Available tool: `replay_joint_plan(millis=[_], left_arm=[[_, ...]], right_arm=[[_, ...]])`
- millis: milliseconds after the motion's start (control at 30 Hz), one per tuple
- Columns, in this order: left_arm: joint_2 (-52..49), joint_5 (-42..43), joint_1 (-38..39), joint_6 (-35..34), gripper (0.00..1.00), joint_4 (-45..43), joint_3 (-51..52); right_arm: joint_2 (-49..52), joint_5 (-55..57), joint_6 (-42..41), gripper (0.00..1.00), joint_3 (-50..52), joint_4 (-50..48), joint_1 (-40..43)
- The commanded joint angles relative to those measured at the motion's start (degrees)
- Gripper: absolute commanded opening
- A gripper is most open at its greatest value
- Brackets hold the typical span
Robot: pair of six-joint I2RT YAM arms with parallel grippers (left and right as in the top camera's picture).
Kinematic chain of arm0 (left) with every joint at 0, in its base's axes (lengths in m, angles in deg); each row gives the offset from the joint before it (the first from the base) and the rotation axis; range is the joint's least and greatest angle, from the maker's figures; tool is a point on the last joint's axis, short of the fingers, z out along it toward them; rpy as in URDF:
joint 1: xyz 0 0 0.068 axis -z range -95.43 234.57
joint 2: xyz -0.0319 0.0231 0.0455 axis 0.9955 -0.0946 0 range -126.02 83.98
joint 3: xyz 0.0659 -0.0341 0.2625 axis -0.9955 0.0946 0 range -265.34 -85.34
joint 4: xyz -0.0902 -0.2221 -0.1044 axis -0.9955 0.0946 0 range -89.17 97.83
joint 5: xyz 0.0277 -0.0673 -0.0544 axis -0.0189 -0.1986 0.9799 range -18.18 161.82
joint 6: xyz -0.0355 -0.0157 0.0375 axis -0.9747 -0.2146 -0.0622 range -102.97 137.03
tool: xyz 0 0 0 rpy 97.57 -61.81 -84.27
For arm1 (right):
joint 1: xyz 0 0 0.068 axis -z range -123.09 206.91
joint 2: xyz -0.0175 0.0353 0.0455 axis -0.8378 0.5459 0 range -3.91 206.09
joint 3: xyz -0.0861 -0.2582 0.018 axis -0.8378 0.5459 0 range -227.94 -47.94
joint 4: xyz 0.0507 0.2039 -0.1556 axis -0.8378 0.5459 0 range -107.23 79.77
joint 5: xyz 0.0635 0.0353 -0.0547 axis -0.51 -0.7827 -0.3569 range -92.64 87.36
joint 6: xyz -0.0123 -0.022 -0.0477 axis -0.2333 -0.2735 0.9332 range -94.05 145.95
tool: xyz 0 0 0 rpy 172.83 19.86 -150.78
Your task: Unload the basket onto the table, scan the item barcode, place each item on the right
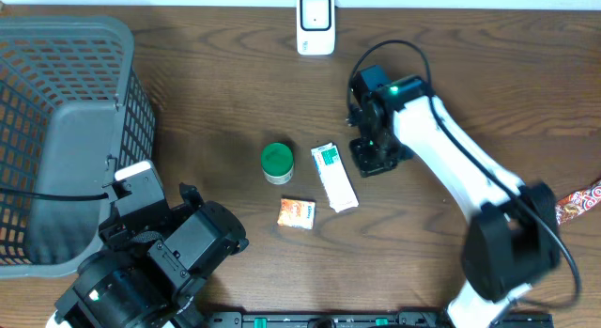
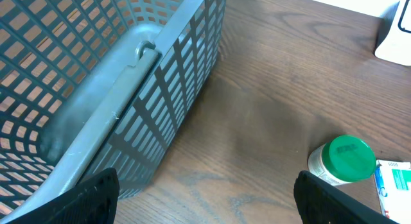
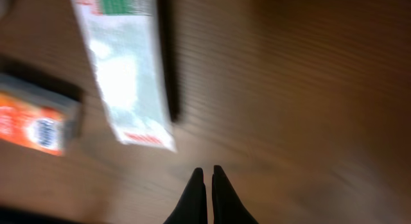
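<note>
No word or number can be made out anywhere. On the white packet (image 3: 122,70), ahead and to the left of the right claw (image 3: 209,171), green print is seen at the far end and a red line at the near end, both blurred. Further left, a blue mark is carried on the orange box (image 3: 35,124), illegible.

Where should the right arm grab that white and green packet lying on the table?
Probably across its narrow width near the middle, coming straight down from above. The white and green packet lies flat, long and thin, both long edges free; the orange box sits beside its near end.
</note>
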Motion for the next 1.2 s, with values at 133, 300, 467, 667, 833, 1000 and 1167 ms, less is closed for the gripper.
replay_joint_plan(millis=[133, 300, 467, 667, 833, 1000, 1167], left_arm=[[0.0, -0.52, 0.02, -0.7, 0.85, 0.31, 0.13], [0.0, -0.52, 0.02, -0.68, 0.85, 0.31, 0.13], [0.0, -0.52, 0.02, -0.68, 0.85, 0.31, 0.13], [0.0, -0.52, 0.02, -0.68, 0.85, 0.31, 0.13], [0.0, -0.52, 0.02, -0.68, 0.85, 0.31, 0.13], [0.0, -0.52, 0.02, -0.7, 0.85, 0.31, 0.11], [0.0, -0.52, 0.02, -0.7, 0.85, 0.31, 0.13]], right_arm=[[-2.75, 11.39, -12.7, 0.84, 1.84, -0.57, -7.96], [-2.49, -8.41, -6.34, 0.99, 8.79, -12.55, -6.91], [-2.49, -10.36, -8.63, 0.99, 15.67, -20.37, -5.9], [-2.47, 2.45, -15.43, 0.99, 17.33, -21.99, -10.8], [-0.7, 6.16, -17.88, 0.99, 17.53, -24.59, -13.66], [4.83, 9.97, -22.27, 0.99, 17.53, -26.56, -13.88], [8.68, 10.03, -22.4, 0.99, 17.53, -28.48, -13.7]])
